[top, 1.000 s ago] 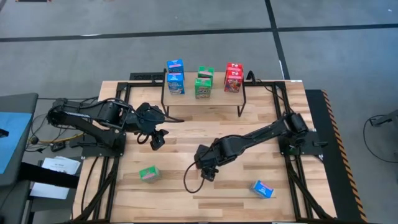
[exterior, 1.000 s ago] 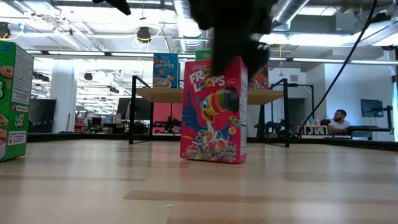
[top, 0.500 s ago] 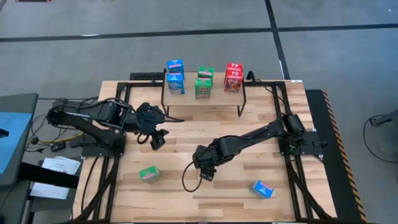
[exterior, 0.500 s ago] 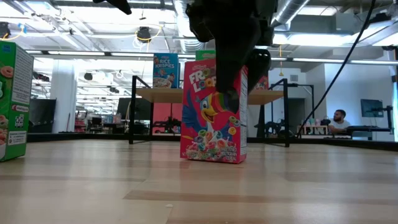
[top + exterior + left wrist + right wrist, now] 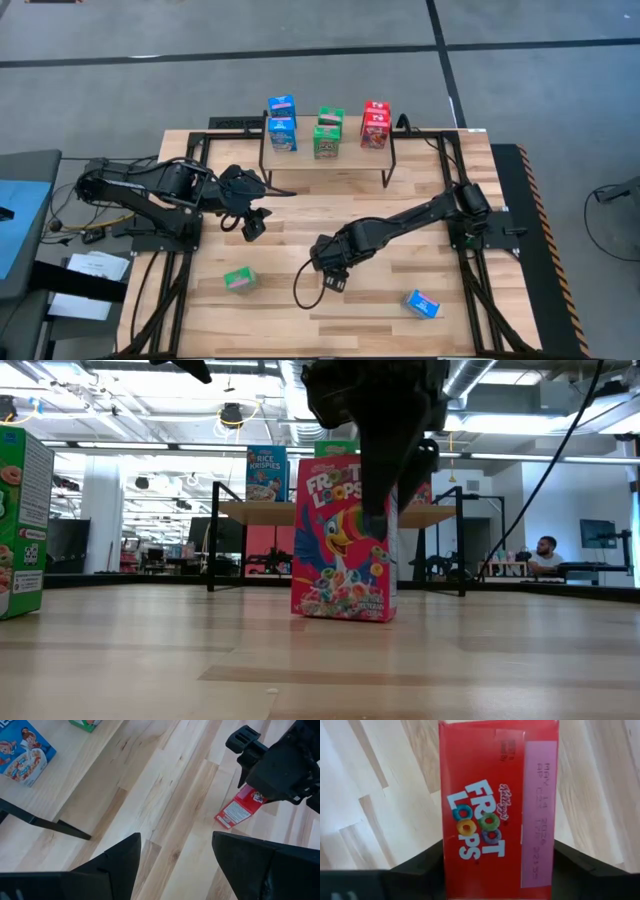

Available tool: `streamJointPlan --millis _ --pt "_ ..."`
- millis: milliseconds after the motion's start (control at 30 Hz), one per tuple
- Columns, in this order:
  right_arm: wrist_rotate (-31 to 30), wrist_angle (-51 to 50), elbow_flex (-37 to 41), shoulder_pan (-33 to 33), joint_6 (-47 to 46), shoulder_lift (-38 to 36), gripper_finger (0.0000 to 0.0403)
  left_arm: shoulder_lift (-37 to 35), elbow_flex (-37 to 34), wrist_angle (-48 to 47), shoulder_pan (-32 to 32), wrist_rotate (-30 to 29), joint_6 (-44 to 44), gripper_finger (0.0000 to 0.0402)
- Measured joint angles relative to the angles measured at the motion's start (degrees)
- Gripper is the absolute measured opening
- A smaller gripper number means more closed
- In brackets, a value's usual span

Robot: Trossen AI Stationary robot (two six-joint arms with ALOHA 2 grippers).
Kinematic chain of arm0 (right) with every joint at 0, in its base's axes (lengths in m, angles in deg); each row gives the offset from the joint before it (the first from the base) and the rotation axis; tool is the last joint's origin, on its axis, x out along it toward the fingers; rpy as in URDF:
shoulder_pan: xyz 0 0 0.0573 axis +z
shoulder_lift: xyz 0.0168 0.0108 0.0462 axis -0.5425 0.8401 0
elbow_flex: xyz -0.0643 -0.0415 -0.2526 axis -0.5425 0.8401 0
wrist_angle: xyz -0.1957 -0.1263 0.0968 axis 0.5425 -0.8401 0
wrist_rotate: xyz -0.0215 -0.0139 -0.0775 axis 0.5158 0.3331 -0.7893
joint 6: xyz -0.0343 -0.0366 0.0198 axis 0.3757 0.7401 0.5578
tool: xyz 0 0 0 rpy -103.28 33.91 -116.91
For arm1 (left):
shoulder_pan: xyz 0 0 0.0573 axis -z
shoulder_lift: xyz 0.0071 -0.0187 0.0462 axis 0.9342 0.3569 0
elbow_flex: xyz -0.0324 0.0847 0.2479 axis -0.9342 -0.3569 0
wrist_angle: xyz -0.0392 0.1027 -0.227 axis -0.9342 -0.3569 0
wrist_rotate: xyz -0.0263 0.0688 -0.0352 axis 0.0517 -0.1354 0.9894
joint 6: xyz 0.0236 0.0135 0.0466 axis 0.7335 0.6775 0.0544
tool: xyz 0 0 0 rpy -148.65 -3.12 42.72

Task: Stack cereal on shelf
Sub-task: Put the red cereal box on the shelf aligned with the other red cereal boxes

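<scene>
Overhead, the right hand hangs over the front middle of the plank desk, directly above a red cereal box that stands upright on the desk. In the low view the box's printed front faces the camera while the dark fingers reach down over its top and partly cover that front. In the right wrist view the box top fills the space between the two fingers, one finger at each long side; the fingers flank the box closely, but whether they already press it cannot be told. The left hand waits over the left half of the desk, well apart from the red box; in the left wrist view its two fingers are spread with bare wood between them and nothing in their grasp, and the right arm with the red box shows farther off. At the back of the desk the shelf carries stacked cereal boxes: a blue stack on the left, a green stack in the middle, and a red stack on the right. Two boxes lie loose near the desk's front edge: a green box at the left and a blue box at the right, each well apart from both hands.
</scene>
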Motion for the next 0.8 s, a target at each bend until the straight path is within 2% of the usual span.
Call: streamJointPlan --millis 467,800 --pt "0.7 -0.2 0.0 0.0 0.3 -0.1 0.0207 0.0 0.0 0.0 0.0 0.0 0.0 0.0234" --pt "0.8 -5.0 -0.1 0.0 2.0 -4.1 0.0213 0.0 0.0 -0.1 0.0 0.0 0.0 0.0234"
